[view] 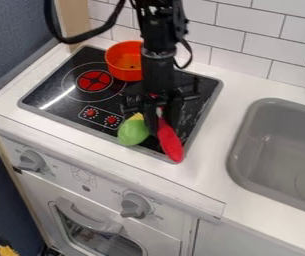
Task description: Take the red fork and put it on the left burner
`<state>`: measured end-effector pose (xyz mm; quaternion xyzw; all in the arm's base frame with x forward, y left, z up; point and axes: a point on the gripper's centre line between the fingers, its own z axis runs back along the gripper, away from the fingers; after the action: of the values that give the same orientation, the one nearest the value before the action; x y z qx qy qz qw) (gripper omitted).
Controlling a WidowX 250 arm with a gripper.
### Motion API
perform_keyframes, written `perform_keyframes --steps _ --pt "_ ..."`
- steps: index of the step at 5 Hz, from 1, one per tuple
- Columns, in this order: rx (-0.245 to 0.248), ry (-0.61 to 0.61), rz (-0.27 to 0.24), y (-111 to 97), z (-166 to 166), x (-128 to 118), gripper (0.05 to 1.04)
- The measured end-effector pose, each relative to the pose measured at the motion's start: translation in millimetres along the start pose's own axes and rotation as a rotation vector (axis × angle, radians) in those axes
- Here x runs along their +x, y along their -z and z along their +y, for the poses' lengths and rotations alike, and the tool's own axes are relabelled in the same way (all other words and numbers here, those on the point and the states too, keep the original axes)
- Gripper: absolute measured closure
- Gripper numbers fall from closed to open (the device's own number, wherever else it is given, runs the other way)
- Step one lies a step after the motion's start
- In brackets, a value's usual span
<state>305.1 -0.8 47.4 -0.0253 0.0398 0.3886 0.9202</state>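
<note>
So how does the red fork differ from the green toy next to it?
Shape: the red fork is long and narrow; the green toy is broad and rounded.
Colour: the fork is red with a pale section near the gripper; the toy is green with a yellow end.
Shared: both are at the cooktop's front edge.
</note>
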Motion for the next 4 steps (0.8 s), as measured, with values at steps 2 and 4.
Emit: perform_keyframes --steps 2,4 --pt "-0.006 -0.084 -0.022 -6 12 42 0.757" --pt "0.055 -0.174 -0.095 -1 35 84 0.757"
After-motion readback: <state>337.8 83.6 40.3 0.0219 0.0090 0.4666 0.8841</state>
